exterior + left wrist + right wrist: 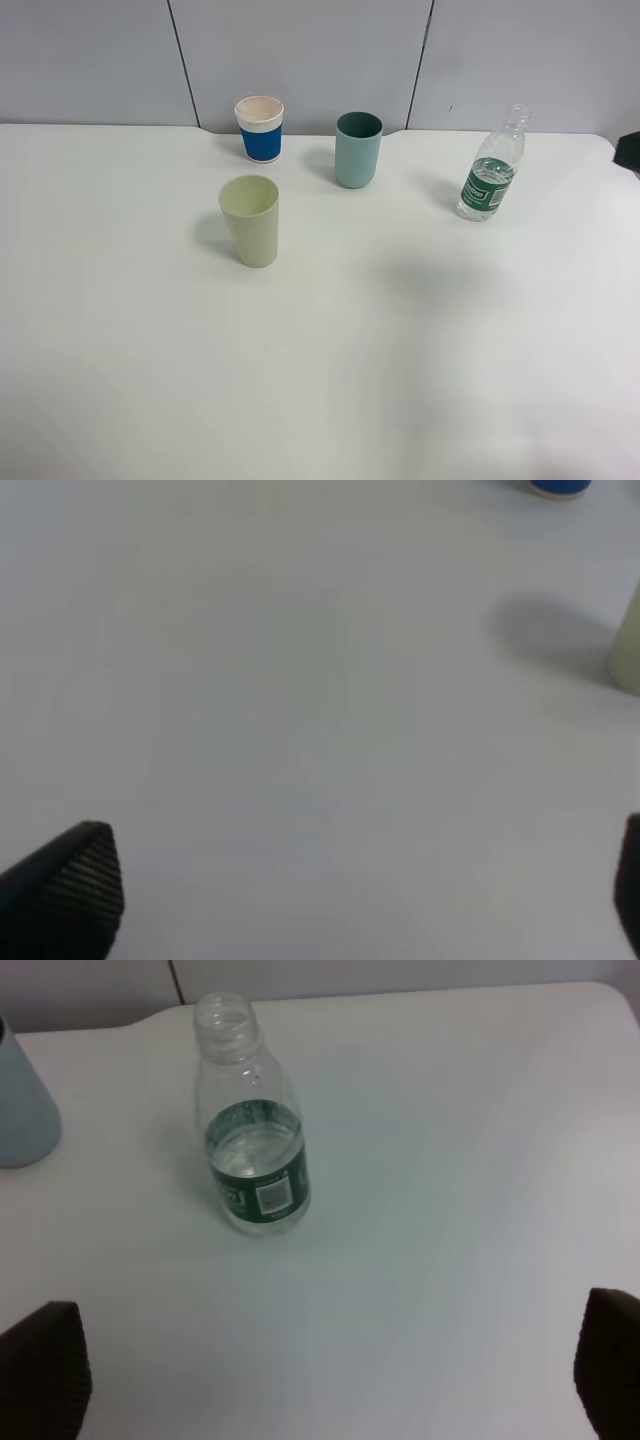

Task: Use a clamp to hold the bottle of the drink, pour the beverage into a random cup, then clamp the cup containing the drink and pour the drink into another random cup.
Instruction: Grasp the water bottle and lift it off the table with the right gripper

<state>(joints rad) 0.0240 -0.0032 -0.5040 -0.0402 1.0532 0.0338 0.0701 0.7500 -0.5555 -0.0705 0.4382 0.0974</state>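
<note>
1. On a white table (400,350), an uncapped bottle (491,170) stands upright towards the far right corner, well apart from three cups. Its beverage (255,1150) sits at about label height, and by the look of it nothing has been poured.
2. Seen from its own wrist camera, the right gripper (325,1370) hangs short of the bottle, jaws spread wide with nothing between them. That stance likely leaves room to slide in around the labelled middle.
3. Over bare table on the other side, the left gripper (350,890) hovers equally wide and empty. It seems placed well away from the bottle, so the opening move probably falls to the right arm.
4. Left of centre, the yellow-green cup (251,220) stands nearest the front. The teal cup (358,150) and the white cup with a blue band (260,128) stand behind it, near the back wall. All three are upright, mouths up and not touching, with gaps that should let jaws and a tilted bottle reach any of them.
5. The task appears to be at its very start: the bottle is not yet clamped. With no cap on, any knock or tilt during the grasp could spill the drink.
</note>
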